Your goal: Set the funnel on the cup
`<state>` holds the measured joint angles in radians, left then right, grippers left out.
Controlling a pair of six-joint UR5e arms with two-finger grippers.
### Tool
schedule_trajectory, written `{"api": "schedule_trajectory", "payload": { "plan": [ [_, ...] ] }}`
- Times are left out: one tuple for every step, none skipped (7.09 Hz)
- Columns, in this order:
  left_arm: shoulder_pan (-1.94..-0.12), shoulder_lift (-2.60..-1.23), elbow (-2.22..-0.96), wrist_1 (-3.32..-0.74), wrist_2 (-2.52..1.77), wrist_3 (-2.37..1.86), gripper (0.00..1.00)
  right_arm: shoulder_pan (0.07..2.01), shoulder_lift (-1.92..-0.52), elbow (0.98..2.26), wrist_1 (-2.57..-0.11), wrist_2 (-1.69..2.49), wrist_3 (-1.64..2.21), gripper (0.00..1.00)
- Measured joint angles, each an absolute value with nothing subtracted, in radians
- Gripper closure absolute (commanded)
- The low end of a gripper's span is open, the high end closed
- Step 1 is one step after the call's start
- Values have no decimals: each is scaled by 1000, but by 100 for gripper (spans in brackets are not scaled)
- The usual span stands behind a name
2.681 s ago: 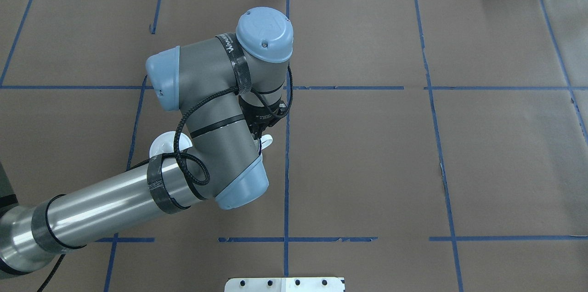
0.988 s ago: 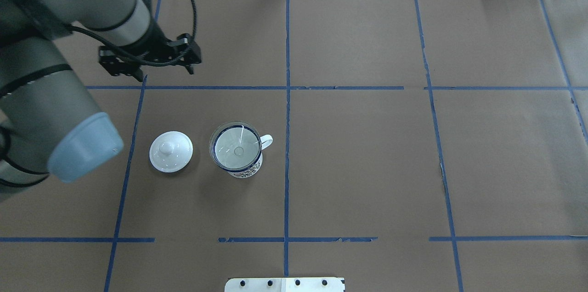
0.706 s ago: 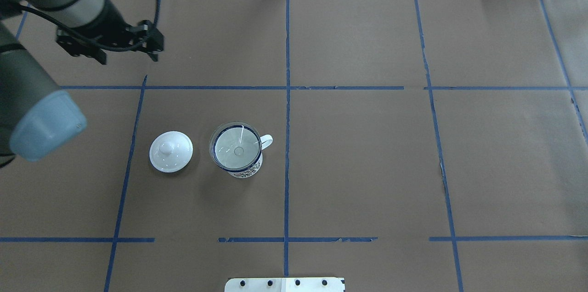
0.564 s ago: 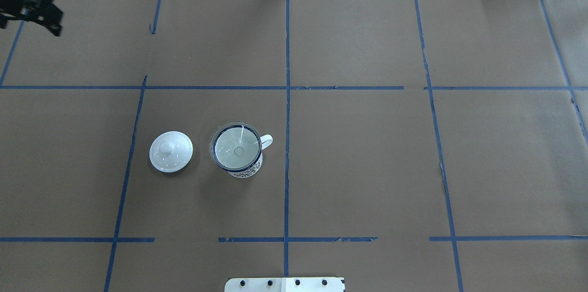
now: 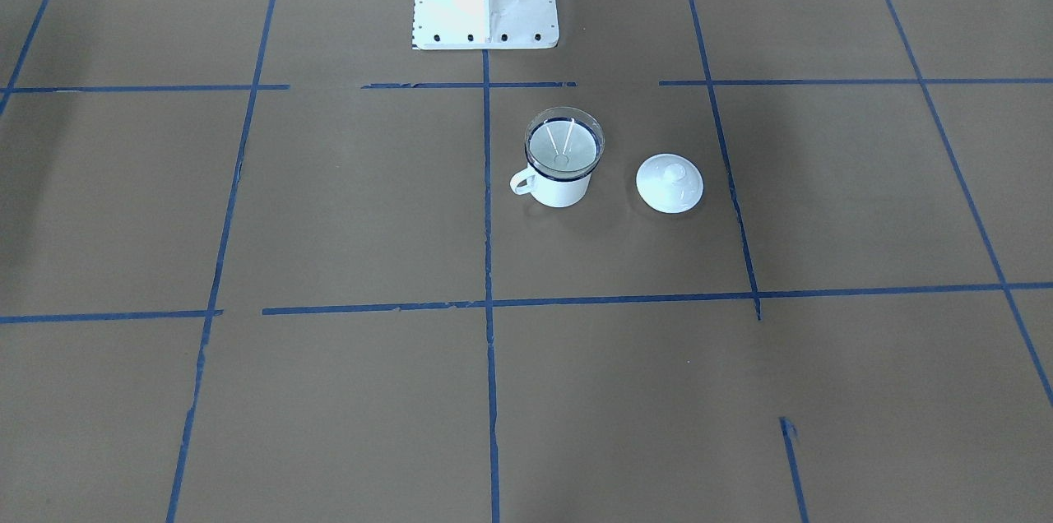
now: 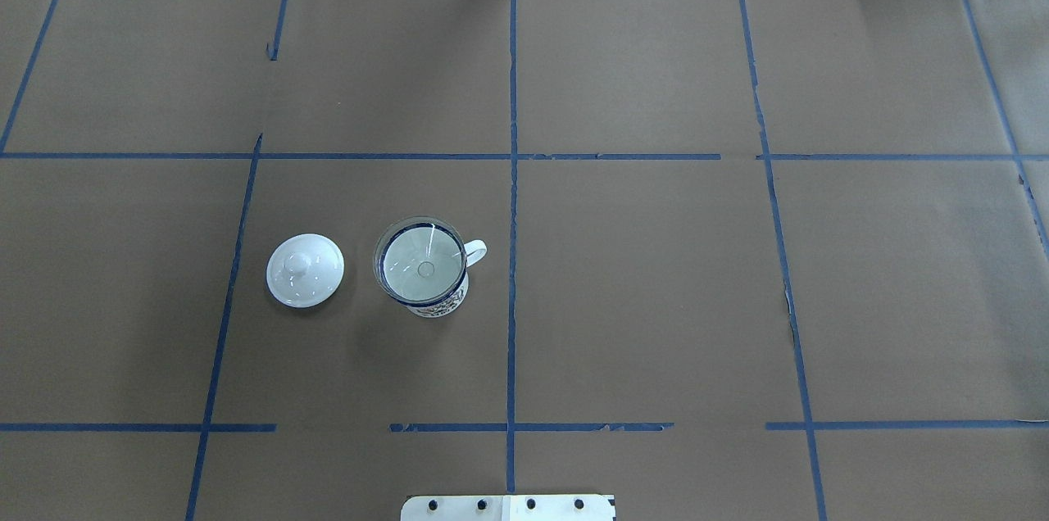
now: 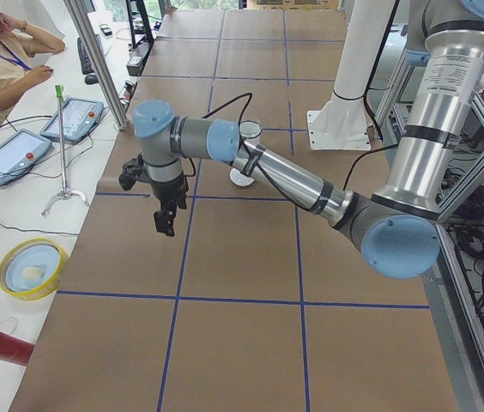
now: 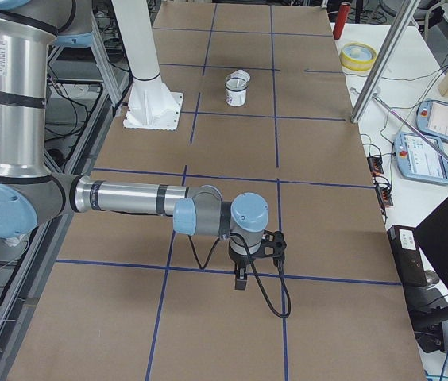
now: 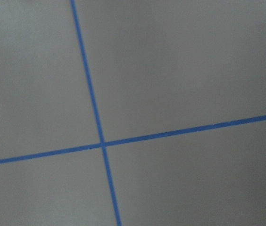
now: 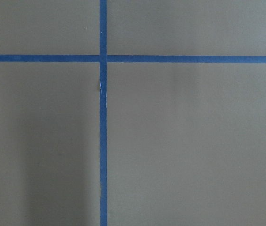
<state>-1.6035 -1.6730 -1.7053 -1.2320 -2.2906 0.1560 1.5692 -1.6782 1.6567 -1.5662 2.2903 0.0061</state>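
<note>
— Where are we standing with this job?
— We are seeing the funnel [image 6: 422, 260] sitting rim-up on the cup [image 5: 561, 192], a little toward the desk's [image 6: 656, 300] left edge from its middle, with a white lid [image 6: 305, 270] lying beside it. We are judging the placing done.
— And the grippers?
— The left gripper [image 7: 164, 224] is hanging near the left edge and the right gripper [image 8: 241, 281] near the right edge. Both are parted.

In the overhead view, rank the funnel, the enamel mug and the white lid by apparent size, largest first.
1-2. the funnel and the enamel mug: about alike, the funnel's rim barely overhanging the mug's, so unranked.
3. the white knobbed lid: clearly smaller.
</note>
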Motion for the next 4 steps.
{"api": "schedule_trajectory", "payload": {
  "plan": [
    [-1616,-1623,-1670,-1293,-2298,166,0,1569,-1678,1657,-1566,2290,6,0],
    [-1620,-1600,-1638,-1359,-2302,172,0,1569,-1678,1656,-1566,2290,6,0],
    [-1622,-1577,-1622,-1417,-2311,176,0,1569,-1678,1656,-1566,2290,6,0],
    [-1622,-1553,-1627,-1458,-2340,176,0,1569,-1678,1656,-1566,2290,6,0]
  ]
}}
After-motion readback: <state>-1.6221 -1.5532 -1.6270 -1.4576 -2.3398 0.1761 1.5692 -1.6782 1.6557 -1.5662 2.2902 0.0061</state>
